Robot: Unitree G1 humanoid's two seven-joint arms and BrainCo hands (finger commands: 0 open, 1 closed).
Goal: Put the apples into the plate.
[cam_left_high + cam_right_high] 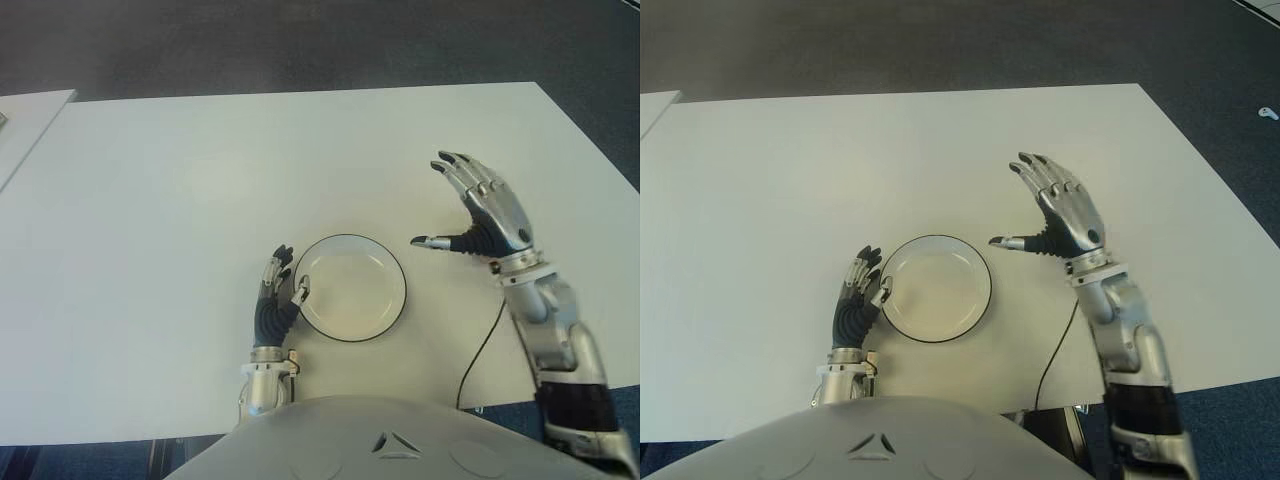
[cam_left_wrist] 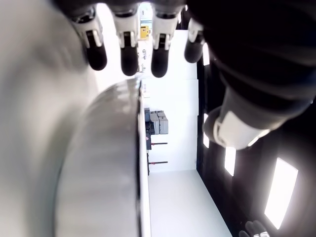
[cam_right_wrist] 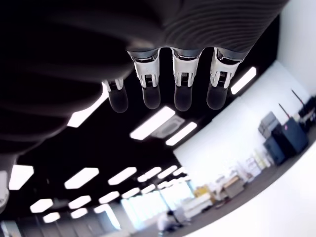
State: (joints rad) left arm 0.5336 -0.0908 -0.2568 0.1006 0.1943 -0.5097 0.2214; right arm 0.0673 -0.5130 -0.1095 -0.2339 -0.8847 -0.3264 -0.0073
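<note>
one white plate (image 1: 352, 288) with a dark rim sits on the white surface (image 1: 180, 200), holding nothing. left hand (image 1: 277, 297) just beside its left edge, fingers relaxed; right hand (image 1: 480, 210) spread wide, raised to its right.

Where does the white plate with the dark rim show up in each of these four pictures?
Left eye view: plate low and centre, between left hand and right hand.
Right eye view: same plate, a little left of centre.
Left wrist view: a pale curved surface, perhaps the plate; cannot tell.
Right wrist view: not in it.
Shared landmark: white table.
</note>
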